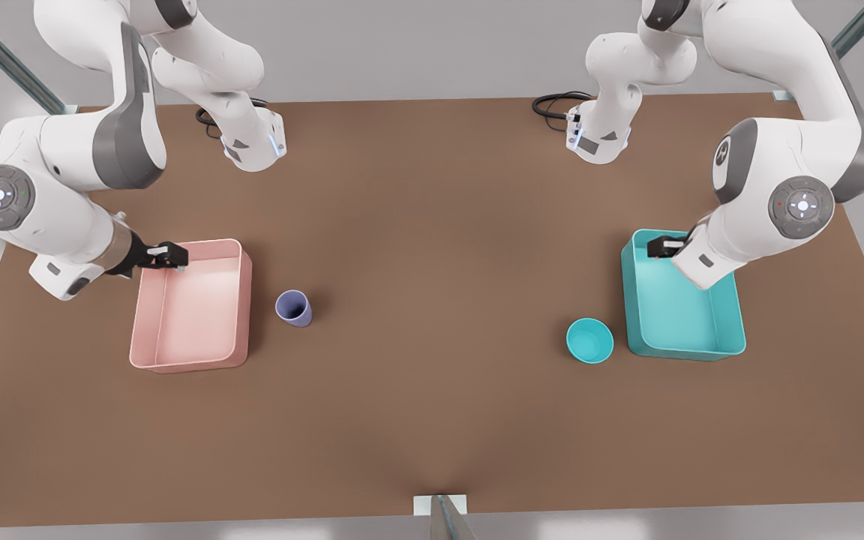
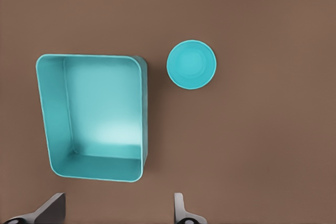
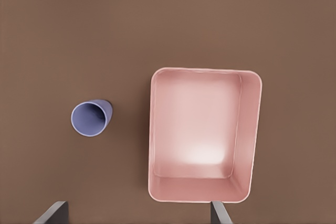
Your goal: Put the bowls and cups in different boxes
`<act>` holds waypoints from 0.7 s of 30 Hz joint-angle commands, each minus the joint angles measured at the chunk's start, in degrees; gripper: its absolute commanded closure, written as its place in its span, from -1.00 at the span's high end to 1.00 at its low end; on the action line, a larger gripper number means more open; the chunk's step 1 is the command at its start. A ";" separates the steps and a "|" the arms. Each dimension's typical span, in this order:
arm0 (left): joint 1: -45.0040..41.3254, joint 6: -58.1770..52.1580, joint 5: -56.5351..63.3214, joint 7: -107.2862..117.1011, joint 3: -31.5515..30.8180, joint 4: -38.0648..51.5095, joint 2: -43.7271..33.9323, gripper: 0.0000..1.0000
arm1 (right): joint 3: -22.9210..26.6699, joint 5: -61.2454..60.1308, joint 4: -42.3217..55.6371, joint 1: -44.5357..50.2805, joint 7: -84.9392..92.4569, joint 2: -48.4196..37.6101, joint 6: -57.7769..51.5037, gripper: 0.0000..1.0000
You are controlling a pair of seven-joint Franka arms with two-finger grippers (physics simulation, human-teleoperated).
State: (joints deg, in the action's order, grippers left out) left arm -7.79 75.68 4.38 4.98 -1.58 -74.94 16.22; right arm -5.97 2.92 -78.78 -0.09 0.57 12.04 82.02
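The teal bowl [image 1: 589, 340] [image 2: 191, 64] sits upright on the table just beside the teal box [image 1: 728, 322] [image 2: 52, 124], on its side toward the table's middle. My left gripper [image 1: 657, 246] [image 2: 119, 198] hangs open above that box's far end, at the front view's right. The lavender cup [image 1: 294, 307] [image 3: 91, 118] stands upright on the table a short way from the pink box [image 1: 241, 300] [image 3: 247, 145]. My right gripper [image 1: 177, 259] [image 3: 137, 204] hovers open over the pink box's far corner, at the front view's left. Both boxes hold nothing.
The brown table [image 1: 432, 225] stretches wide between the two boxes. Both arm bases [image 1: 252, 142] [image 1: 601, 135] stand at the far edge with black cables [image 1: 552, 101] beside them. A metal post [image 1: 443, 517] sits at the near edge.
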 commanded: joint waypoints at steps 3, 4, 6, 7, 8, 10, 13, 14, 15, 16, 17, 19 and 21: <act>-3.28 1.23 0.89 4.77 0.26 0.50 4.60 1.00 | -0.01 -0.02 -0.06 0.26 -1.36 1.75 1.91 1.00; -5.13 5.17 1.33 7.93 0.44 1.99 9.35 1.00 | -0.36 -0.46 -0.15 0.44 -0.83 3.69 2.96 1.00; -7.33 16.69 1.60 9.61 -0.09 4.63 18.66 1.00 | -0.63 -0.90 -1.29 1.40 -0.83 8.87 5.69 1.00; -7.41 23.19 1.77 9.34 0.09 5.07 22.53 1.00 | -0.71 -1.43 -3.39 2.37 -1.71 10.11 8.41 1.00; -7.42 27.67 2.56 9.26 0.26 4.98 24.73 1.00 | -0.71 -1.52 -6.38 2.64 -2.85 10.02 11.92 1.00; -8.03 36.29 2.65 9.25 0.26 4.46 28.60 1.00 | -0.71 -3.45 -11.66 3.60 -5.92 10.11 18.51 1.00; -9.00 40.43 2.47 9.25 0.26 2.43 29.57 1.00 | -0.71 -3.54 -16.50 4.66 -10.66 11.33 25.82 1.00; -8.91 40.34 2.30 9.25 0.26 1.82 29.92 1.00 | -0.71 -3.54 -16.50 5.62 -13.04 11.95 25.91 1.00; -9.17 40.43 2.30 9.43 0.26 -0.46 29.75 1.00 | -0.71 -3.54 -16.50 5.71 -13.31 12.57 26.08 1.00; -8.82 40.34 2.39 9.34 0.35 -2.39 29.75 1.00 | -0.71 -3.63 -16.58 5.71 -13.84 13.53 26.87 1.00; -8.82 40.43 3.26 9.34 0.35 -3.71 29.84 1.00 | -0.71 -3.63 -16.85 5.71 -13.92 13.80 27.75 1.00; -8.91 40.43 4.85 10.57 0.44 -6.71 29.84 1.00 | -0.71 -4.86 -21.50 5.71 -13.93 13.54 35.83 1.00; -8.91 40.43 4.67 11.36 0.44 -6.88 30.27 1.00 | -0.71 -4.95 -23.70 5.71 -13.93 13.18 38.38 1.00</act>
State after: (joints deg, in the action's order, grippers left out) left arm -16.69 112.68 8.44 11.40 -1.15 -81.73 46.44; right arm -6.68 -1.49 -101.95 5.58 -6.01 25.28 111.15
